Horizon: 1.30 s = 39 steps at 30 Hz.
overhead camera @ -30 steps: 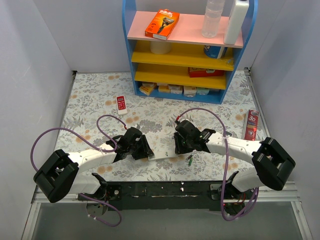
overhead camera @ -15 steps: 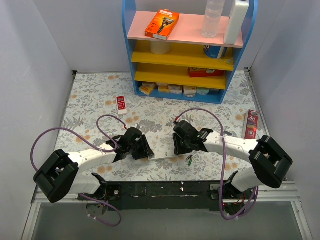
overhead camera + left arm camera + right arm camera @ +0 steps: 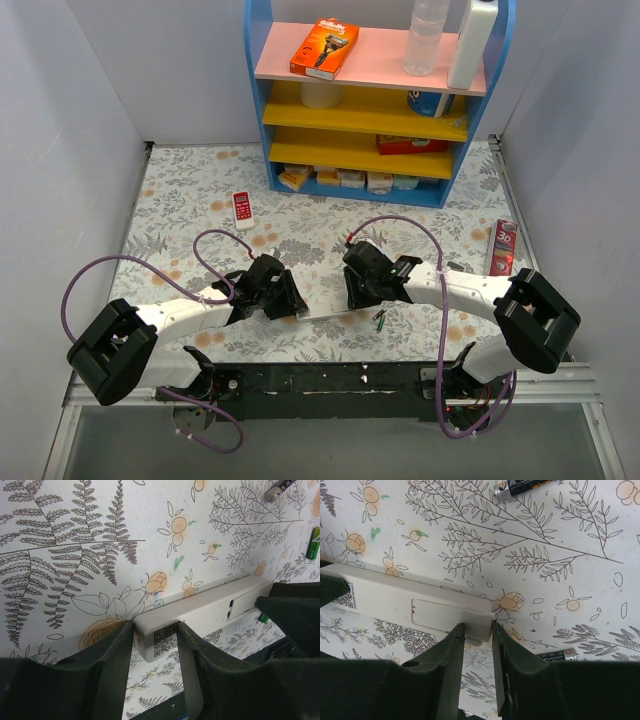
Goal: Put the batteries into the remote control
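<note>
Far out to my left on the flowered table [image 3: 180,200], a short red-and-white remote [image 3: 242,207] lies well apart from the work. My left gripper [image 3: 293,303] is low over the table, its two dark fingers [image 3: 117,650] closed on either side of one end of the remote control [image 3: 326,313], the end that bears a small printed code square. The remote control lies flat between my two arms with its plain white back up, and its battery cover [image 3: 447,615] is in place. My right gripper [image 3: 353,297] meets the other end, where its fingers [image 3: 454,645] stand close together and rest at the near corner by the cover. Just to the right of that end, near the table's front edge, two of the batteries [image 3: 381,319] lie loose together, one green and one dark. Farther right, by the wall, lies a red box [image 3: 503,250].
</note>
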Available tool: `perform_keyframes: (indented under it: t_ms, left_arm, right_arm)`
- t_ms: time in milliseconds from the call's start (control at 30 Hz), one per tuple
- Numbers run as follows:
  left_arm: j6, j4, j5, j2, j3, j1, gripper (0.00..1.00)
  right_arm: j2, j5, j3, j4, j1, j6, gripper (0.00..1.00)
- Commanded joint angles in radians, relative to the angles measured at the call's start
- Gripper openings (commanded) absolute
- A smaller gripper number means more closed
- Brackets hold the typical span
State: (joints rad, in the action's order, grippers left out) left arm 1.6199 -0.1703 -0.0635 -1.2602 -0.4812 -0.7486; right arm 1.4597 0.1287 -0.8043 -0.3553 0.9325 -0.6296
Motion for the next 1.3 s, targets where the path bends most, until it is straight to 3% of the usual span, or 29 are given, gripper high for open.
perform_keyframes:
  t_ms: [0,1267]
  left_arm:
    - [-0.02,-0.081,0.03,-0.007,0.035,-0.006,0.4]
    - [0.003,-0.086,0.037,0.005,0.049,-0.006,0.42]
  right_arm:
    - [0.031,0.017,-0.006,-0.031,0.014,-0.015,0.34]
    - [-0.019,-0.003,0.08,0.003,0.0,-0.064,0.25]
